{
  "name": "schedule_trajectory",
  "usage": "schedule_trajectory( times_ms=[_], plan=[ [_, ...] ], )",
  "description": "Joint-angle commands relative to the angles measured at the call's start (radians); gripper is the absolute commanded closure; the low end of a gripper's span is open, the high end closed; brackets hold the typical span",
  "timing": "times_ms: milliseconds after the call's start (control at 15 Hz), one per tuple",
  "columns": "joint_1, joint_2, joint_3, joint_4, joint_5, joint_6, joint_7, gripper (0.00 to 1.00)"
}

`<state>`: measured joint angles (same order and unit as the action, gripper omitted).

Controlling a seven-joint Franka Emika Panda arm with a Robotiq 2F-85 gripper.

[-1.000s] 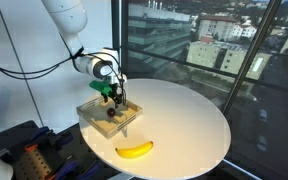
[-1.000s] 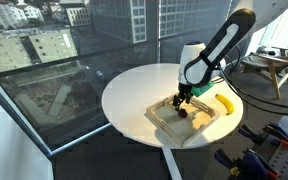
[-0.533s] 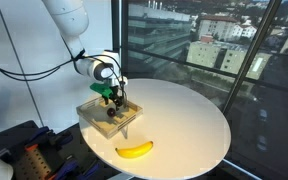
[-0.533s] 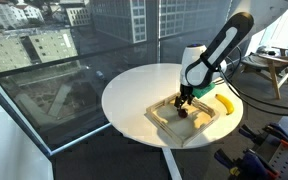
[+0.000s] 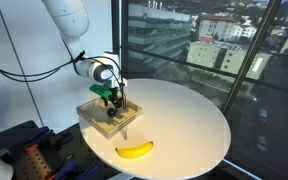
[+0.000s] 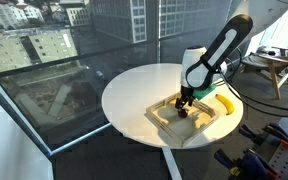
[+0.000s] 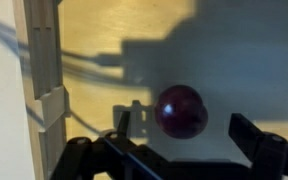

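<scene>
Almost nothing moves across the last second. In both exterior views your arm has sunk a little, and the gripper [image 5: 108, 103] still hangs low over the wooden tray [image 5: 92, 119] at the left edge of the round table [image 5: 189, 125]. So you are in a slow descent, not a pause or a lift.

In the wrist view the claw [image 7: 184, 124] is released. Its two dark fingers [image 7: 122, 122] stand spread at the bottom of the frame. The dark red ball [image 7: 180, 108] lies on the tray floor just above the gap between them, a little right of centre. Neither finger seems to touch it. The tray's raised wooden wall [image 7: 40, 90] runs down the left side of that frame, apart from the ball.

In an exterior view the ball [image 6: 183, 112] shows only as a dark spot under the gripper [image 6: 184, 104], inside the tray [image 6: 164, 122]. The banana [image 5: 134, 150] lies outside the tray, on the table near the lower edge, and has not shifted.

Nothing is gripped as things stand. The ball is free on the wood and the open jaws bracket it from above.
</scene>
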<state>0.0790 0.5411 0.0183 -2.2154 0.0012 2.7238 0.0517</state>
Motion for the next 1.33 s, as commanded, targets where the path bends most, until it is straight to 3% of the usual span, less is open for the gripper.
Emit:
schedule_trajectory(
  times_ms=[0,1267],
  plan=[
    [-0.002,0.004,-0.004,-0.006,-0.011,0.026,-0.006,0.0],
    [0.0,0.059,-0.011,0.034,-0.014,0.073,-0.008,0.0]
  ],
)
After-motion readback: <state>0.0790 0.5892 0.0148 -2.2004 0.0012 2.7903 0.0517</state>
